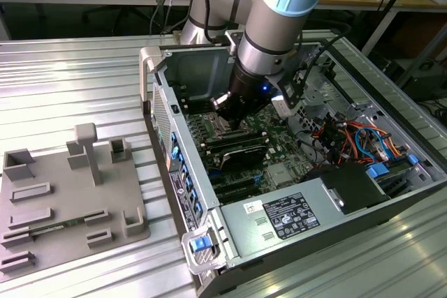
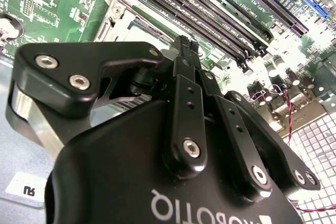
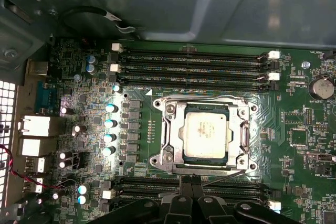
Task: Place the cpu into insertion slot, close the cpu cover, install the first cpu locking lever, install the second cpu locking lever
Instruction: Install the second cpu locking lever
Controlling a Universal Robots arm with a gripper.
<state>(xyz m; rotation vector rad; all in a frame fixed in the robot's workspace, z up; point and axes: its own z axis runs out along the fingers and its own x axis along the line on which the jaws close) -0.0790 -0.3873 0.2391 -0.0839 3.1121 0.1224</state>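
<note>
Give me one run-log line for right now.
cpu: seated in insertion slot | cpu cover: down | gripper: shut, at socket edge

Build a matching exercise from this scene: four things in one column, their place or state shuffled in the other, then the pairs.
Things
1. cpu
2. cpu cover
3. gripper
4. grey fixture tray

Places or states
A. outside the computer case, at the exterior view's left
B. lying flat around the chip as a silver frame
C. fingers together, tips at the socket's edge
D. seated in the insertion slot, silvery top showing

Pairs: 1-D, 2-B, 3-C, 4-A
</note>
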